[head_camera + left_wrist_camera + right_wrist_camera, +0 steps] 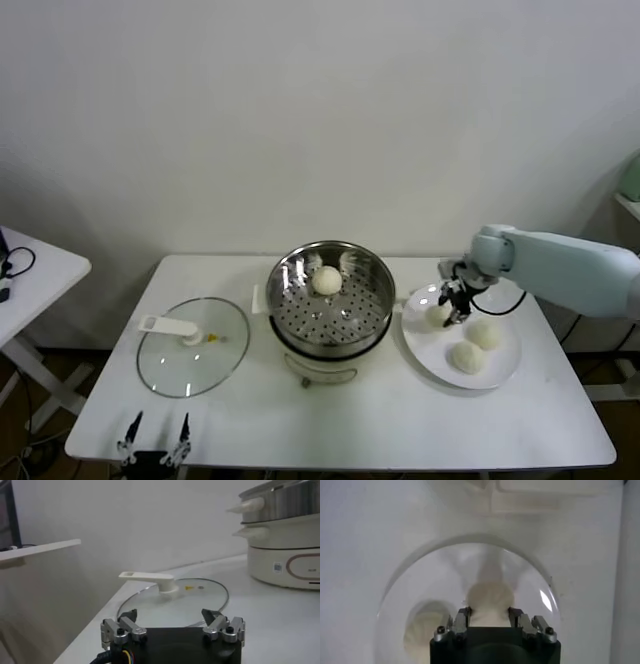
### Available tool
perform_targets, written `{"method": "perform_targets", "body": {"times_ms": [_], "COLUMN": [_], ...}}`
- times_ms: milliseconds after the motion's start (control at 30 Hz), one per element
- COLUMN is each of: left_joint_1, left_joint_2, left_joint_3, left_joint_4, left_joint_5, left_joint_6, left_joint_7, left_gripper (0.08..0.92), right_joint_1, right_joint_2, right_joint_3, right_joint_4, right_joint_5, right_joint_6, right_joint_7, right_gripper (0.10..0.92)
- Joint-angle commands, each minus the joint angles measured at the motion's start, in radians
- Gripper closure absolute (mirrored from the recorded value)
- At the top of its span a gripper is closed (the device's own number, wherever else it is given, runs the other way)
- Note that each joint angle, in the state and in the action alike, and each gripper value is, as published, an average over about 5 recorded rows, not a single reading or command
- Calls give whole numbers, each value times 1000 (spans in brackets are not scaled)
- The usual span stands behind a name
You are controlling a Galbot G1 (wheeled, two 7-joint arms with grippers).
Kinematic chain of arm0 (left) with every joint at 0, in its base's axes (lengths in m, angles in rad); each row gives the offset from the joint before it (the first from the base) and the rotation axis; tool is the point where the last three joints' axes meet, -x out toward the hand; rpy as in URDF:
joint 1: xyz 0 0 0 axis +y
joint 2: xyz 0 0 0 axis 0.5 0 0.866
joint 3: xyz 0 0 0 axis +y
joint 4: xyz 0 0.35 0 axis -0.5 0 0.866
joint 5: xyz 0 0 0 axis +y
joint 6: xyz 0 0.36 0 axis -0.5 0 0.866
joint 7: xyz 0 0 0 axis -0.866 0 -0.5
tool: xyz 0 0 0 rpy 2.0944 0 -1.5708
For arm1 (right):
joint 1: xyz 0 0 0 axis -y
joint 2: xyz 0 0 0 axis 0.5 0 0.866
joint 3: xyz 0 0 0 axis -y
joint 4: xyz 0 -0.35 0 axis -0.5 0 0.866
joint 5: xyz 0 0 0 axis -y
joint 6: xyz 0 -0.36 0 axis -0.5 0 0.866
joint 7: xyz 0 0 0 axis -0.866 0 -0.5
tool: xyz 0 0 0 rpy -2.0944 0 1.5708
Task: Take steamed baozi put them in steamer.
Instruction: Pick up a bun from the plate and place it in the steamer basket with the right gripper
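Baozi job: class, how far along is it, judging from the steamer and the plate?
Done: one baozi lies on the perforated tray in the steamer. In hand: the right tool is closed around a second bun on the white plate. Left: two more buns wait there. The left tool idles open near the glass lid.

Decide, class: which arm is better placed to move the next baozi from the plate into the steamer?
The right. Its end effector already straddles a baozi on the plate, beside the steamer. The left end effector sits open at the table's near edge, by the glass lid.
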Motion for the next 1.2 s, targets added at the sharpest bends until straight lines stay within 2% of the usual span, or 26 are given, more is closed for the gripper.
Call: {"method": "perform_targets", "body": {"times_ms": [33, 233, 567, 900, 1200], "left_joint_1": [13, 18, 31, 25, 20], "left_joint_2": [1, 0, 2, 4, 4], "left_joint_3": [-2, 1, 11, 22, 26], "left_joint_4": [-8, -19, -29, -30, -26], "left_joint_5": [0, 2, 8, 12, 16], "left_joint_6": [0, 1, -3, -1, 2], "left_joint_7": [-1, -1, -1, 0, 0], "left_gripper": [177, 177, 177, 177, 177], "right_joint_1": [280, 476, 657, 563, 349], "right_joint_2": [-65, -67, 54, 226, 405], "right_joint_3": [-141, -192, -173, -62, 3], "right_joint_4": [140, 220, 299, 374, 266], "right_joint_5": [125, 211, 376, 470, 420], "right_joint_6": [11, 19, -6, -117, -163], "right_joint_7": [-38, -85, -108, -1, 66], "right_gripper": [491, 491, 489, 491, 489]}}
